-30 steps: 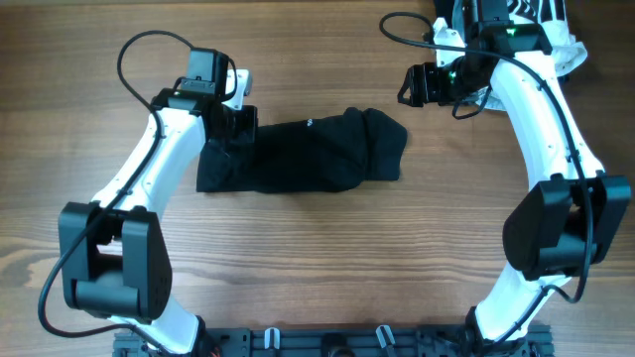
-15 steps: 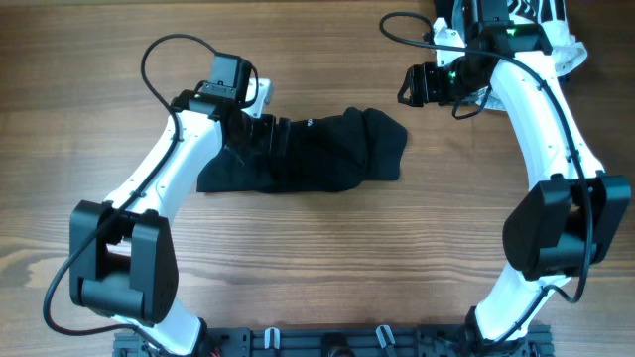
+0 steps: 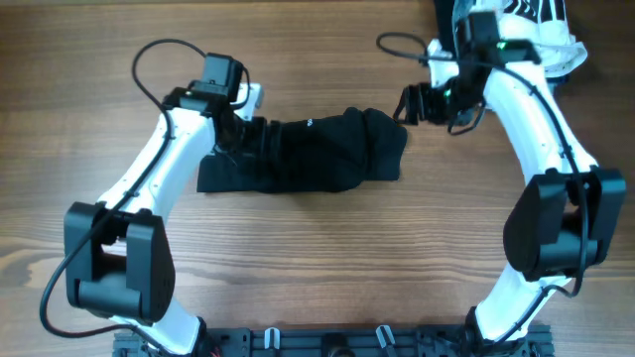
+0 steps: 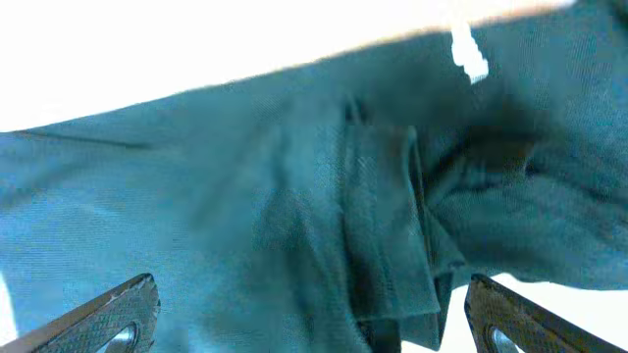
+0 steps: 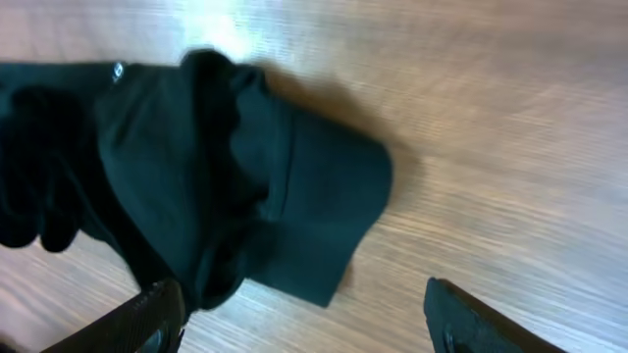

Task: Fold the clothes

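black garment (image 3: 327, 157), partly hidden under spread left pincer (image 4: 314, 312)

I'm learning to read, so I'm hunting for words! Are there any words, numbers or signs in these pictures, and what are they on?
No word, number or sign can be read in any view.
Small white mark on the black garment: too small and blurred to read; it may be a label.
White fabric with black stripes at the table's far right edge: only a pattern, no letters.
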{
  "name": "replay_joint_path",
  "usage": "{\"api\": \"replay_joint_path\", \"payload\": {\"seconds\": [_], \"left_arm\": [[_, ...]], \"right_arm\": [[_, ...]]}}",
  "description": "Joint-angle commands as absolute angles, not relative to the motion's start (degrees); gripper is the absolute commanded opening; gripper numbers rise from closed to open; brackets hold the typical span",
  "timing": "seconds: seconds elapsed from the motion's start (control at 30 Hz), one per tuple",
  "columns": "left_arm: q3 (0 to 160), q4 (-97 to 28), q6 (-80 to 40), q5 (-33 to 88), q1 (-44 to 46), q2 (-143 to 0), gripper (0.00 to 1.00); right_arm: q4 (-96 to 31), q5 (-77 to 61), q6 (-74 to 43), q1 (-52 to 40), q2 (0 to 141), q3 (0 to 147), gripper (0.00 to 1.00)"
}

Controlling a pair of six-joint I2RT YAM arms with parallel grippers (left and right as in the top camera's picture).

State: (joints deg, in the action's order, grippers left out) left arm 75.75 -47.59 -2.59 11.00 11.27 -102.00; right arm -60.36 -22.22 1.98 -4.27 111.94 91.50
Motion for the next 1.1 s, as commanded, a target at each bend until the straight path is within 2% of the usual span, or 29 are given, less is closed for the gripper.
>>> {"api": "replay_joint_path", "payload": {"seconds": [0.0, 0.2, 0.57, 0.7, 1.07], "left_arm": [[80.77, -47.44, -3.77, 10.87, 7.16, -96.33, 1.00], [81.67, -47.59, -3.75, 10.87, 2.52, -91.88, 1.00], [81.67, -49.19, -3.68, 7.38, 0.47, -91.83, 1.00], [81.67, -49.19, -3.70, 7.40, 0.47, -91.83, 1.00], [81.67, -49.39, -3.70, 7.40, 0.47, -91.83, 1.00]], "right_arm": [[-55.83, -30.30, -0.21, -4.05, 111.22, 83.44, 0.80], [-45.93, -36.75, -4.69, -4.05, 111.22, 73.87, 0.80], [-28.64, -30.63, -15.44, -4.05, 111.22, 61.45, 0.81], [-27.64, -30.20, -15.62, -4.05, 111.22, 59.16, 0.81], [-24.60, -15.35, -21.67, -3.88, 111.22, 57.23, 0.82]]}}
